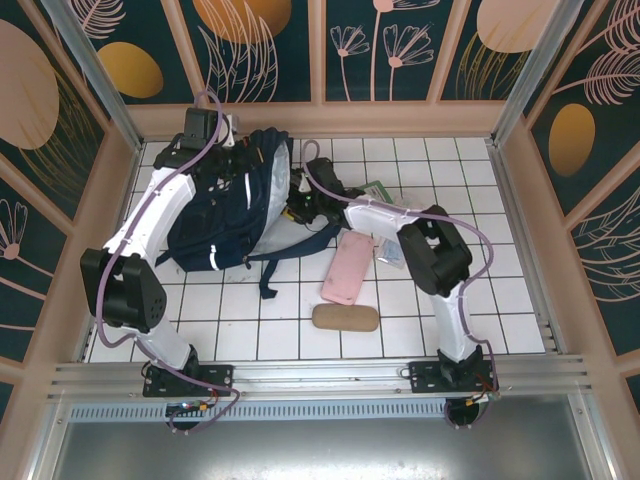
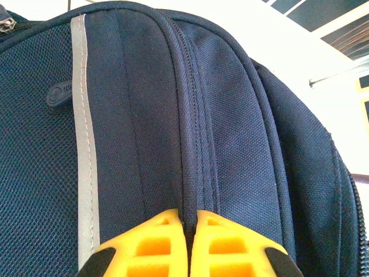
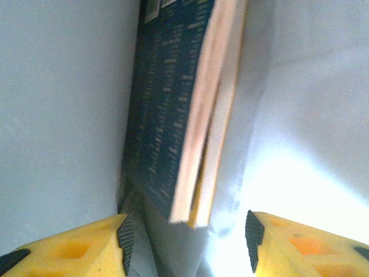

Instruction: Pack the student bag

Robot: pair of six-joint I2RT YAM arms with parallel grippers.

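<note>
Top external view: student bag [image 1: 225, 215] lay on the tiled surface [image 1: 300, 350], long axis running far to near with a slight slant, mouth turned toward the right arm. Left pincer [image 2: 187, 225] was clamped narrow on the bag's top ridge, zip seam pinched between its yellow fingers, holding that edge up. Right pincer [image 3: 187, 238] sat inside the bag's mouth with its jaws apart and nothing gripped. A dark-covered book [image 3: 167, 115] stood between and just ahead of its fingers, pale page edges facing the camera, touching neither finger as far as visible, pale lining on both sides.

Key relation: the book's long axis pointed deeper into the bag, in line with the right pincer's reach, so the way out was probably straight back through the mouth without swinging sideways into the book.

Outside the bag, on its mouth side, lay a pink case [image 1: 347, 268] and, nearer the arm bases, a tan pouch [image 1: 345, 318]. The right arm was the nearer one to both, and the left was busy with the bag.
</note>
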